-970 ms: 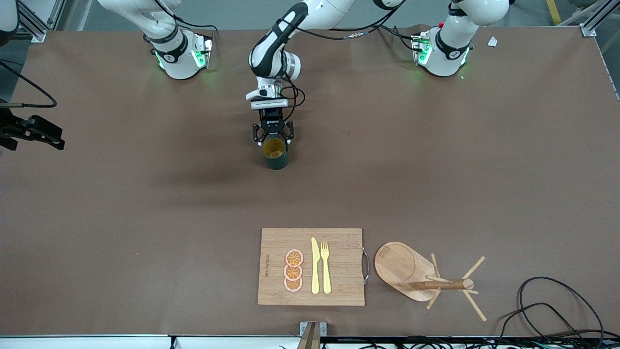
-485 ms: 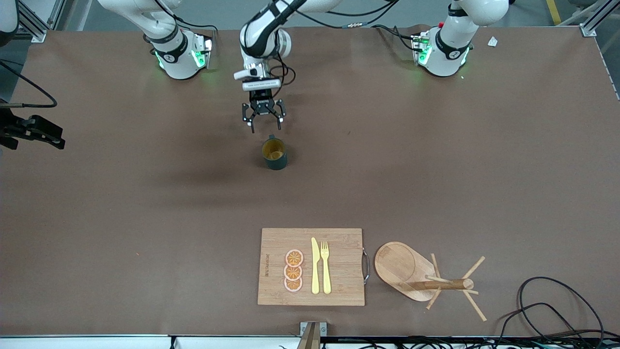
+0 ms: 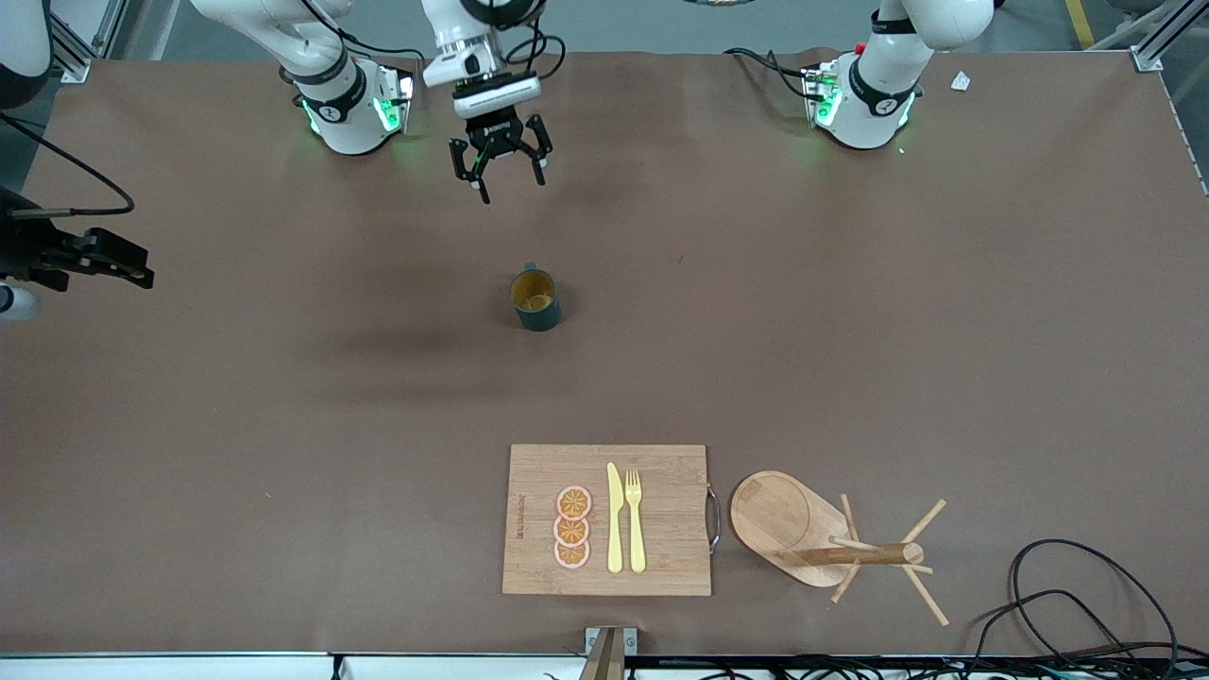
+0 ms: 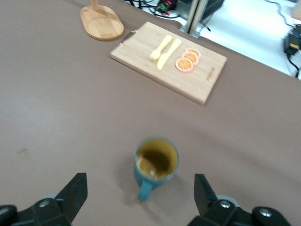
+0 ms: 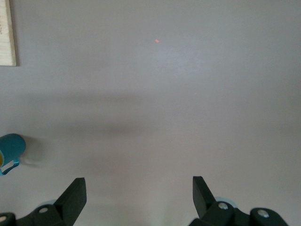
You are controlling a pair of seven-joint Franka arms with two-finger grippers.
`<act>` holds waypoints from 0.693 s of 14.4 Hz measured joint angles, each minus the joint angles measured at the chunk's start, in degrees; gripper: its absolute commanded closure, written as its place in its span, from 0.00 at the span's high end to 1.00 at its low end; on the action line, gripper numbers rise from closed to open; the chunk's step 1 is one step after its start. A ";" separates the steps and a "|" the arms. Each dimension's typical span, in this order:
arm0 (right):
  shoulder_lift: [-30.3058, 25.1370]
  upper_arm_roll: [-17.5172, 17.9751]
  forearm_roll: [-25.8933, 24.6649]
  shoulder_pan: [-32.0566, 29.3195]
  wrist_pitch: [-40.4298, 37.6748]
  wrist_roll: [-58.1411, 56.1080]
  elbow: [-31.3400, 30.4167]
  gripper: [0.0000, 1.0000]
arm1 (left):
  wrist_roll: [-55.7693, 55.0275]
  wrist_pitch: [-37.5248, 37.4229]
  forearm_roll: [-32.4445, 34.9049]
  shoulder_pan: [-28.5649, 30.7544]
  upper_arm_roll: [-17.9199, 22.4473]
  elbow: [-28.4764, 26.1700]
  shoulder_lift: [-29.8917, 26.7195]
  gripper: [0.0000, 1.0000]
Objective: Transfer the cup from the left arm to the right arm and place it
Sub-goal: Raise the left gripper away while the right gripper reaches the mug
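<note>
Brown matting covers our long table [image 3: 850, 331], and the cup [image 3: 536, 299] stands upright on it near the middle, well apart from the bamboo cutting board [image 3: 606, 519] and the wooden peg stand [image 3: 831, 543], both nearer the front camera. Our left gripper [image 3: 501, 170] hangs with fingers spread over bare table close to the table's far edge, holding nothing. Our right gripper [image 5: 136, 195] waits at its end of the table, fingers also spread wide and empty. We judge the mug rigid, light and probably glazed, so slippery; its smooth wall should give little purchase. We would pinch across the rim and wall, leaving the small handle [image 4: 145, 189] free.
</note>
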 measured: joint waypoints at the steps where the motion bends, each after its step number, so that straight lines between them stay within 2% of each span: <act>1: -0.06 0.04 0.81 0.05 1.66 0.00 -1.57 1.00 | 3.11 -0.90 -2.10 2.40 0.03 -0.07 -2.75 1.00; 4: -1.26 0.27 2.01 1.76 8.30 1.95 -8.65 1.00 | 13.45 -2.66 -7.30 11.14 0.11 -0.32 -9.05 1.00; 6: -3.74 0.45 2.28 4.13 14.41 6.39 -15.64 1.00 | 21.39 -2.73 -11.20 18.08 0.14 -0.48 -11.98 1.00; 8: -7.07 0.73 2.37 7.86 19.13 12.89 -22.38 1.00 | 30.66 -2.74 -13.74 25.35 0.10 -0.72 -13.86 1.00; 10: -9.34 1.16 2.37 11.66 21.38 18.70 -26.22 1.00 | 40.02 -2.73 -15.60 31.99 -0.01 -0.86 -14.58 1.00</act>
